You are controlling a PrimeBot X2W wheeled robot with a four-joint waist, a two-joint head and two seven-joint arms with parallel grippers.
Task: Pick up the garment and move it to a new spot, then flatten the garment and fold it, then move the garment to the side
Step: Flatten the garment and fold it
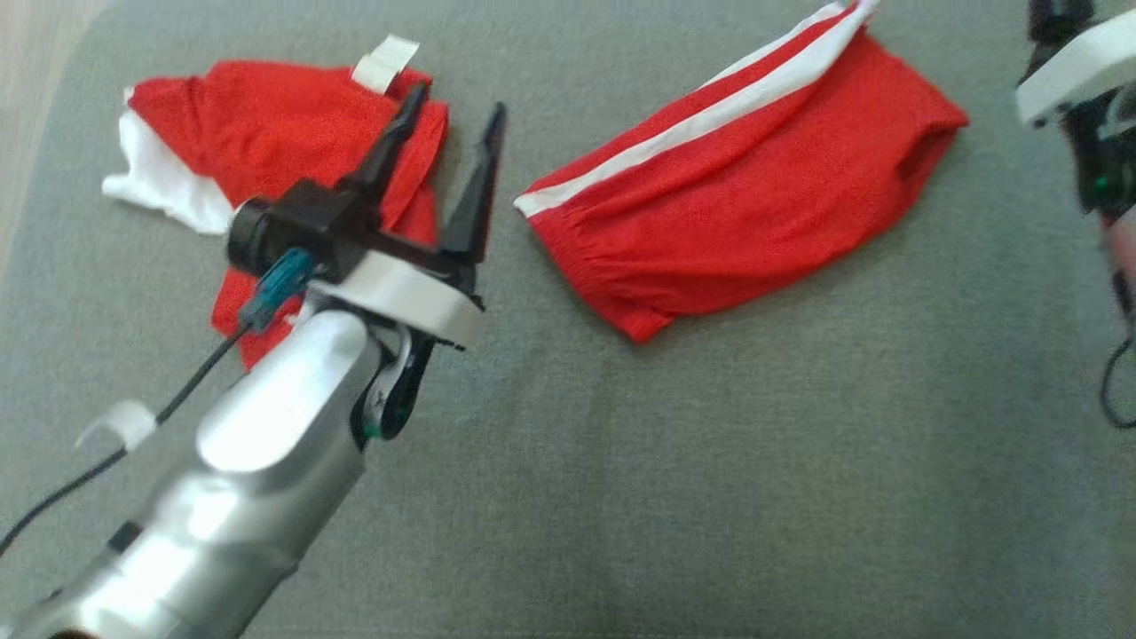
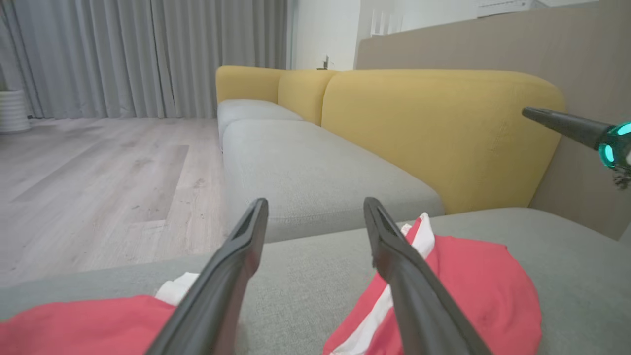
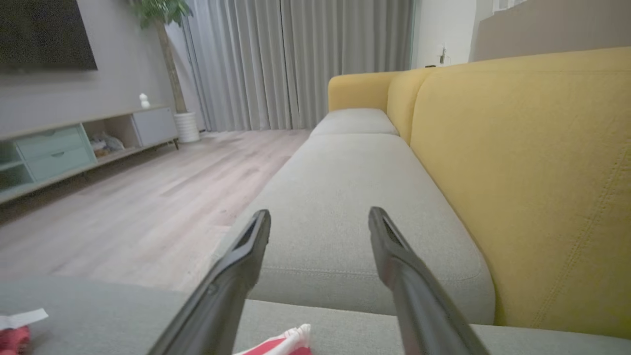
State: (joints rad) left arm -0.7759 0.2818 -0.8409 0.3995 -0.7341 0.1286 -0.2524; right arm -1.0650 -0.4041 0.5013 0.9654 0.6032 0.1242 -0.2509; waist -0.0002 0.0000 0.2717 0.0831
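Well, over on the far left a crumpled red mesh garment with white fabric bunched at its edge (image 1: 266, 124) lay on the grey woven sofa cushion (image 1: 710, 488), and a small white label (image 1: 386, 62) stuck out from its top. Just right of that heap, the left claw (image 1: 458, 99) hung spread wide with nothing between its two long dark fingers. One finger crossed in front of the crumpled garment's right edge, and the other stood over bare cushion. Whether either tip touched cloth could not be told.

From the left wrist, that same claw (image 2: 315, 202) gaped just as wide. The crumpled red cloth (image 2: 74, 325) sat low on its left and the next piece low on its right.

Moving along, the folded red mesh garment with a white side stripe (image 1: 745, 204) lay flat and slanted on the cushion, right of centre, apart from the heap and free of both claws. Its stripe ran up towards the far edge.

At the far right the right arm's pale wrist (image 1: 1074, 62) poked in from the upper corner. The right claw (image 3: 320, 212) stood splayed and empty, pointed along the seat beside the mustard-yellow backrest (image 3: 517, 172), with the striped garment's tip (image 3: 291, 345) just below its fingers.
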